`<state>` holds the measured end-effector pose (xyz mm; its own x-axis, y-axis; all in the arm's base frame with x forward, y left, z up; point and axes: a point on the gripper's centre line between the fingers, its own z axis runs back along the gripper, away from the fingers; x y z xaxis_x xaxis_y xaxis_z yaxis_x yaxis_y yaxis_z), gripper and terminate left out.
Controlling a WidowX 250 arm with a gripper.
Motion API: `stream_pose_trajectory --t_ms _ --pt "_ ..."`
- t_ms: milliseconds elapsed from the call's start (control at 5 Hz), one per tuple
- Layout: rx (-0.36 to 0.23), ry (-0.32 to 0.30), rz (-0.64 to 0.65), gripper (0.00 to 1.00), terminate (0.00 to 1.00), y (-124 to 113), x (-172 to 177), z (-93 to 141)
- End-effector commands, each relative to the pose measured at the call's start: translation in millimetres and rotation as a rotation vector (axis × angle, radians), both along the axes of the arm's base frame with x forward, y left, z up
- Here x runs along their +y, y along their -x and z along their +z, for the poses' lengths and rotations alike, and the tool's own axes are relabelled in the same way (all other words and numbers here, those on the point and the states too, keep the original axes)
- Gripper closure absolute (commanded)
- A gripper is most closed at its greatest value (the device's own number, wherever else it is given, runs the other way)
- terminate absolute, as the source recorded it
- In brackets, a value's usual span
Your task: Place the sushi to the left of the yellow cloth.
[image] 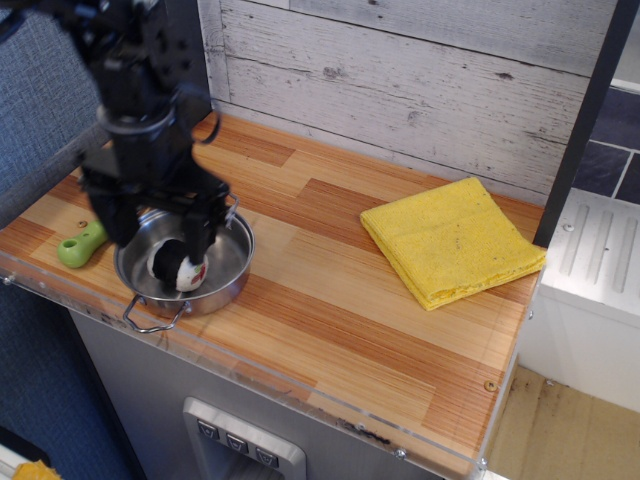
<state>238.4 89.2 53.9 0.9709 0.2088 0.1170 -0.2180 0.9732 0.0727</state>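
The sushi (180, 269), a small black roll with a white face and a red and green centre, lies in the steel pan (222, 270) at the front left of the counter. My gripper (160, 236) is open, its black fingers spread wide just above the pan, one on each side of the sushi; the arm hides part of the roll and the pan's back rim. The yellow cloth (450, 240) lies folded at the right of the counter, well away from the gripper.
A green-handled spatula (78, 245) lies left of the pan, partly hidden by the arm. A white plank wall runs along the back. A dark post (585, 120) stands beside the cloth's right. The counter's front edge (300, 390) is close to the pan.
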Motion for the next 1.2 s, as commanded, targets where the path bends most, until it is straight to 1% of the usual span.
stream_pose_trajectory --t_ms 0,200,400,800,1000 --pt "0.048 -0.027 0.023 0.0 0.0 -1 3 -17" --pt "0.054 -0.027 0.016 0.0 0.0 -6 3 -26" --pt "0.048 -0.039 0.01 1.0 0.0 -9 2 -28" --pt "0.035 -0.043 -0.005 1.0 0.0 -12 -1 -27" --pt "0.008 -0.057 0.005 1.0 0.0 -12 0 -15"
